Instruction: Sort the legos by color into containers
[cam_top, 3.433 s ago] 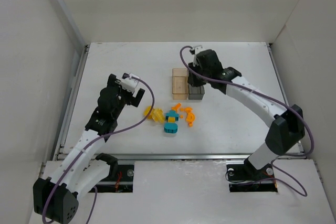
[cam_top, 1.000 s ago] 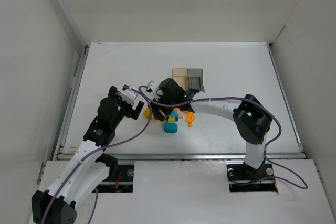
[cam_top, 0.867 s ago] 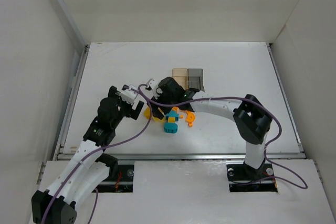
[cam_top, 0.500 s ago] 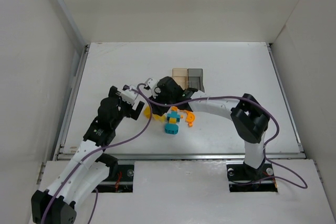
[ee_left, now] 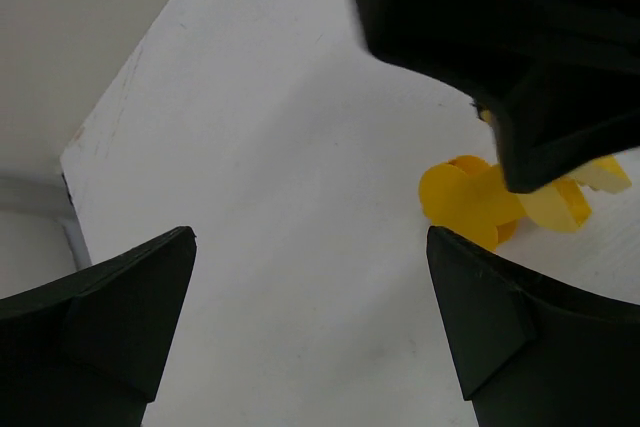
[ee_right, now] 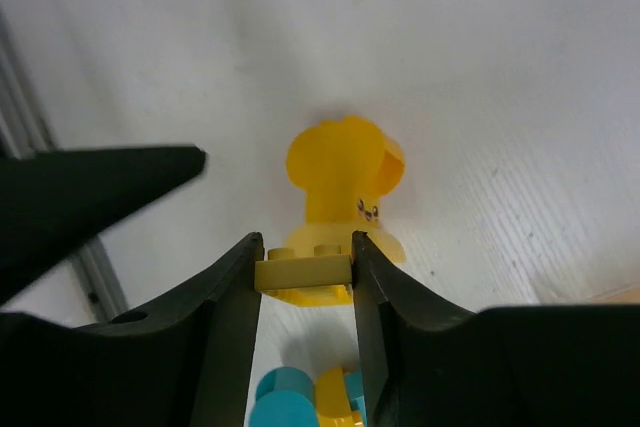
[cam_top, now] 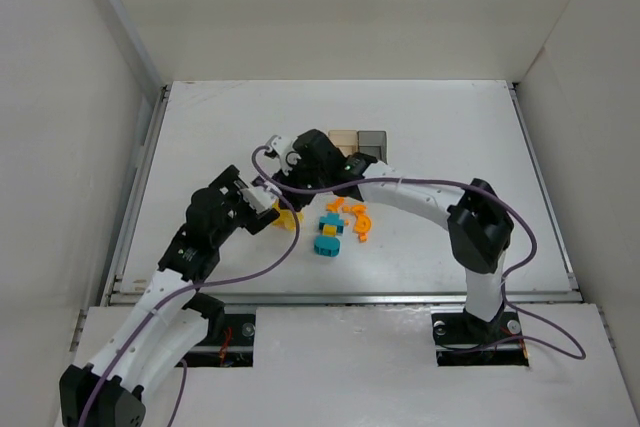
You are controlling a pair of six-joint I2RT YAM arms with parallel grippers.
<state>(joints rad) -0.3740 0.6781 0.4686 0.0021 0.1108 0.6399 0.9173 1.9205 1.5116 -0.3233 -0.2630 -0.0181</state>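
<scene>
White table [cam_top: 440,127]; plain white walls [cam_top: 330,7] enclosing; even light.

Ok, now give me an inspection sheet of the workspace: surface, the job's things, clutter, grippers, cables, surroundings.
Surface: white table, flat.
Job's things: amber bin and grey bin joined side by side, partly hidden by the right arm; orange legos, teal lego and yellow lego loose in front of them.
Clutter: nothing seen.
Grippers: right gripper shut on the yellow lego's pale top brick, cannot tell whether it is lifted; left gripper open, next to that lego, holding nothing.
Cables: a purple cable loops loosely along each arm.
Surroundings: white walls on three sides.
</scene>
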